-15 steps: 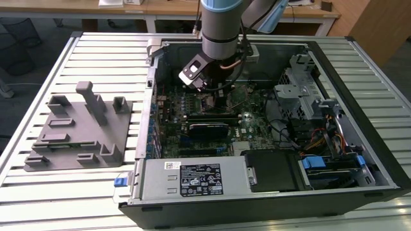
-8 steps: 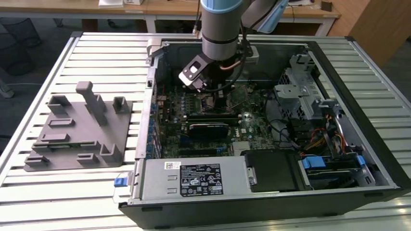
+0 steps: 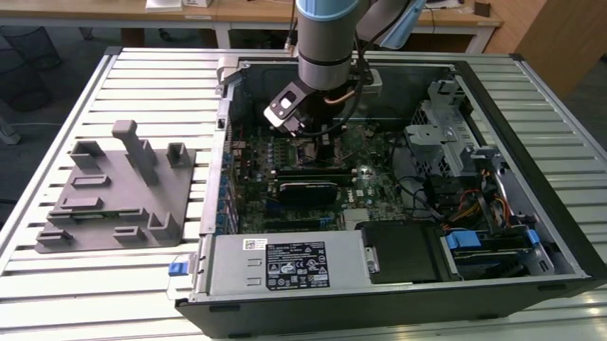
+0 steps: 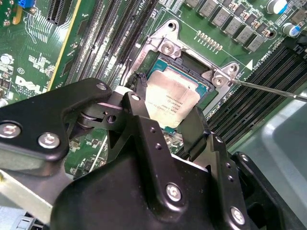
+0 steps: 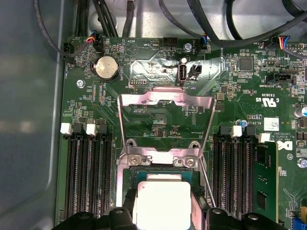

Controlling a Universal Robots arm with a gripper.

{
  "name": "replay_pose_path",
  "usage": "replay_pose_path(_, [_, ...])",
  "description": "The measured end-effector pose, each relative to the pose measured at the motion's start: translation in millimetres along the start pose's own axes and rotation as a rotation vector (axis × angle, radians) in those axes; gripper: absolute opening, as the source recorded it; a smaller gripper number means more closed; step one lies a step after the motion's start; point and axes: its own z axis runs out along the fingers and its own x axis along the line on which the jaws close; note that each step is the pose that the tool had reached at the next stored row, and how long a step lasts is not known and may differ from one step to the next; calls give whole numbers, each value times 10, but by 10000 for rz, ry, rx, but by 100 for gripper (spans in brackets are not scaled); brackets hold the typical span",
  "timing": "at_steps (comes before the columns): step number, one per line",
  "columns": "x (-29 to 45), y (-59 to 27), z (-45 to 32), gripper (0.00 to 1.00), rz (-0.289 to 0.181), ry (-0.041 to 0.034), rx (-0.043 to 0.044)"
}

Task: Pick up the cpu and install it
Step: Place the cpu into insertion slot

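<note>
The black two-finger gripper point(image 4: 168, 109) is closed just to the width of the small flat square silver-grey cpu point(image 4: 171, 96) and grips it at two opposite edges. The cpu is directly over the open square metal-framed socket point(image 4: 169, 48) on the green motherboard point(image 4: 29, 62). I cannot tell if it is seated.

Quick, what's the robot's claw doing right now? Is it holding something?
Gripper: closed on the cpu, holding it over the socket.
</note>
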Motion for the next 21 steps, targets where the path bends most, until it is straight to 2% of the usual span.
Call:
replay_pose_path(7, [0,0,1,53,2,2,-1])
replay_pose_path(9, [0,0,1,55,3,3,-2])
replay_pose_path(10, [0,0,1,60,4,3,-2])
replay_pose_path(21, [19,0,1,60,13,7,-2])
